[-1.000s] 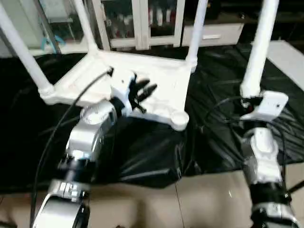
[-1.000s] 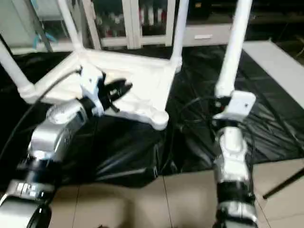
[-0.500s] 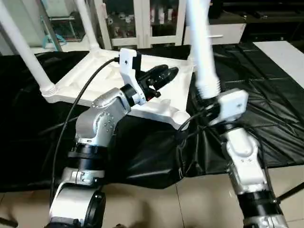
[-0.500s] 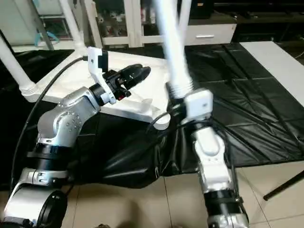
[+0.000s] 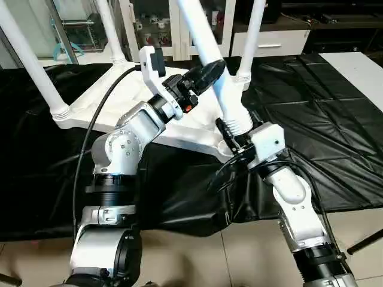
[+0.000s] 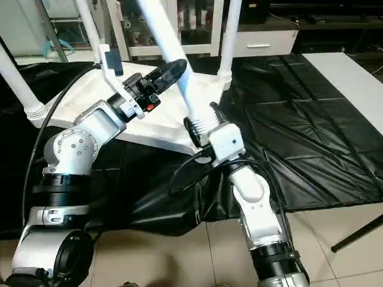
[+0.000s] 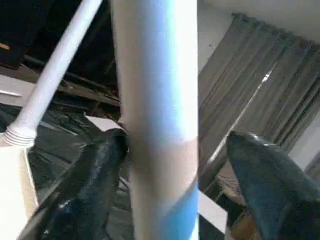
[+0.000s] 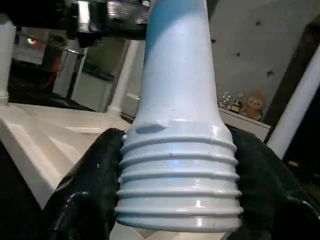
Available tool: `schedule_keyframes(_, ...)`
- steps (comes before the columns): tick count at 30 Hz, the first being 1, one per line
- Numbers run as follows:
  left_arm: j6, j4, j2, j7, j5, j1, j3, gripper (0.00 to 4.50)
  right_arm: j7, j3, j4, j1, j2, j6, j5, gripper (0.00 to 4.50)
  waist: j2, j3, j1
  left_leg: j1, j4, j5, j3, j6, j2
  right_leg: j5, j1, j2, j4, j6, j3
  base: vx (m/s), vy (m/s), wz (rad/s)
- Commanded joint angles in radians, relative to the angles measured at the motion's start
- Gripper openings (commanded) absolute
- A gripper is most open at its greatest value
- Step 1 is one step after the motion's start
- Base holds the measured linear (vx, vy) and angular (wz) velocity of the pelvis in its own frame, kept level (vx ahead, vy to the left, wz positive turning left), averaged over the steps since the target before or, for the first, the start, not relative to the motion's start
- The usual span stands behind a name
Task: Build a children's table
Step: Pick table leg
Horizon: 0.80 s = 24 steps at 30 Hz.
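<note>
Tabletop (image 5: 128, 98) lies upside down on the black table (image 5: 311, 113), three legs standing in its corner sockets. Right gripper (image 5: 230, 133) clamps the fourth leg (image 5: 206, 48) by its ribbed end, tilted above the near socket. Left gripper (image 5: 206, 75), jaws wide, straddles that leg higher up.

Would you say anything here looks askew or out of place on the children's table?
One thing: the fourth leg leans steeply while the three fitted legs stand straight in the upturned tabletop. The right gripper clamps its threaded end by the near corner socket; the left gripper brackets its shaft.
</note>
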Motion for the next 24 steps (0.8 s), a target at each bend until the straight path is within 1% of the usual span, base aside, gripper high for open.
schedule_keyframes(1,0.016,-0.022,0.0,0.009,0.001,-0.008,-0.007,3.91,0.017,0.016,-0.041,0.003,-0.006,-0.016,-0.019,2.73,-0.017,-0.074,0.003,0.008,-0.066,-0.083,-0.012,0.133,0.034,-0.113,0.064,-0.044,-0.061,-0.229,0.036,0.0,0.0,0.0)
schedule_keyframes(2,0.012,-0.009,0.003,0.021,0.021,-0.009,-0.011,3.73,0.018,0.019,-0.042,0.003,-0.007,-0.017,-0.021,2.73,-0.018,-0.074,0.003,0.008,-0.066,-0.085,-0.012,0.132,0.033,-0.114,0.065,-0.043,-0.061,-0.229,0.036,0.0,0.0,0.0)
schedule_keyframes(3,0.011,-0.007,0.003,0.023,0.023,-0.009,-0.012,3.58,0.018,0.02,-0.042,0.003,-0.007,-0.017,-0.021,2.73,-0.016,-0.074,0.002,0.008,-0.066,-0.086,-0.012,0.131,0.033,-0.113,0.065,-0.043,-0.062,-0.228,0.036,0.0,0.0,0.0)
schedule_keyframes(5,0.018,0.03,0.01,0.081,0.046,-0.019,-0.01,3.51,0.022,0.027,-0.041,0.002,-0.009,-0.021,-0.025,2.73,-0.016,-0.074,0.002,0.008,-0.067,-0.094,-0.013,0.13,0.033,-0.118,0.066,-0.043,-0.063,-0.224,0.036,0.0,0.0,0.0)
schedule_keyframes(6,0.018,0.03,0.01,0.081,0.046,-0.019,-0.01,3.44,0.022,0.027,-0.041,0.002,-0.009,-0.021,-0.025,2.73,-0.016,-0.074,0.002,0.008,-0.067,-0.096,-0.013,0.126,0.032,-0.12,0.066,-0.043,-0.063,-0.223,0.035,0.0,0.0,0.0)
schedule_keyframes(8,0.03,0.05,0.013,0.111,0.031,-0.029,0.008,3.13,0.021,0.028,-0.039,0.002,-0.009,-0.02,-0.028,2.73,-0.015,-0.074,0.002,0.009,-0.068,-0.098,-0.014,0.124,0.033,-0.12,0.065,-0.042,-0.062,-0.224,0.035,0.0,0.0,0.0)
schedule_keyframes(9,0.033,0.053,0.015,0.112,0.024,-0.029,0.013,3.08,0.022,0.031,-0.037,0.001,-0.009,-0.022,-0.032,2.73,-0.013,-0.075,0.003,0.009,-0.067,-0.096,-0.014,0.121,0.034,-0.111,0.066,-0.043,-0.061,-0.228,0.035,0.0,0.0,0.0)
schedule_keyframes(11,0.035,0.054,0.017,0.112,0.02,-0.029,0.017,3.04,0.023,0.033,-0.036,0.001,-0.01,-0.024,-0.034,2.73,-0.014,-0.075,0.003,0.009,-0.067,-0.093,-0.014,0.122,0.034,-0.1,0.066,-0.043,-0.06,-0.233,0.035,0.0,0.0,0.0)
schedule_keyframes(13,0.037,0.053,0.018,0.109,0.018,-0.028,0.018,2.73,0.022,0.036,-0.034,0.001,-0.01,-0.025,-0.036,2.73,-0.014,-0.076,0.003,0.008,-0.066,-0.088,-0.014,0.126,0.033,-0.092,0.067,-0.043,-0.059,-0.235,0.035,0.0,0.0,0.0)
schedule_keyframes(16,0.036,0.05,0.017,0.11,0.014,-0.03,0.026,2.56,0.023,0.043,-0.031,0.001,-0.012,-0.026,-0.043,2.73,-0.012,-0.075,0.003,0.008,-0.066,-0.091,-0.014,0.126,0.033,-0.095,0.067,-0.044,-0.06,-0.237,0.035,0.0,0.0,0.0)
schedule_keyframes(18,0.034,0.05,0.017,0.112,0.006,-0.034,0.029,2.22,0.023,0.047,-0.03,0.001,-0.015,-0.027,-0.053,2.73,-0.012,-0.075,0.003,0.008,-0.066,-0.094,-0.015,0.124,0.033,-0.098,0.068,-0.044,-0.06,-0.237,0.035,0.0,0.0,0.0)
schedule_keyframes(20,0.032,0.051,0.018,0.12,-0.002,-0.039,0.034,2.2,0.019,0.049,-0.03,0.0,-0.018,-0.026,-0.063,2.73,-0.011,-0.075,0.003,0.009,-0.066,-0.103,-0.014,0.118,0.032,-0.106,0.068,-0.044,-0.061,-0.237,0.035,0.0,0.0,0.0)
schedule_keyframes(22,0.031,0.051,0.018,0.122,-0.004,-0.04,0.035,2.05,0.018,0.049,-0.03,0.0,-0.019,-0.025,-0.066,2.73,-0.012,-0.074,0.002,0.008,-0.068,-0.105,-0.015,0.116,0.032,-0.108,0.068,-0.043,-0.061,-0.235,0.034,0.0,0.0,0.0)
schedule_keyframes(23,0.033,0.051,0.02,0.123,-0.009,-0.041,0.039,2.0,0.005,0.051,-0.028,-0.002,-0.025,-0.026,-0.087,3.08,-0.007,-0.075,0.003,0.01,-0.066,-0.102,-0.015,0.116,0.032,-0.102,0.067,-0.044,-0.06,-0.235,0.035,0.0,0.0,0.0)
schedule_keyframes(24,0.033,0.051,0.02,0.123,-0.009,-0.041,0.039,2.01,0.005,0.051,-0.028,-0.002,-0.025,-0.026,-0.087,3.29,-0.008,-0.075,0.003,0.01,-0.067,-0.099,-0.015,0.115,0.033,-0.097,0.066,-0.043,-0.06,-0.236,0.035,0.0,0.0,0.0)
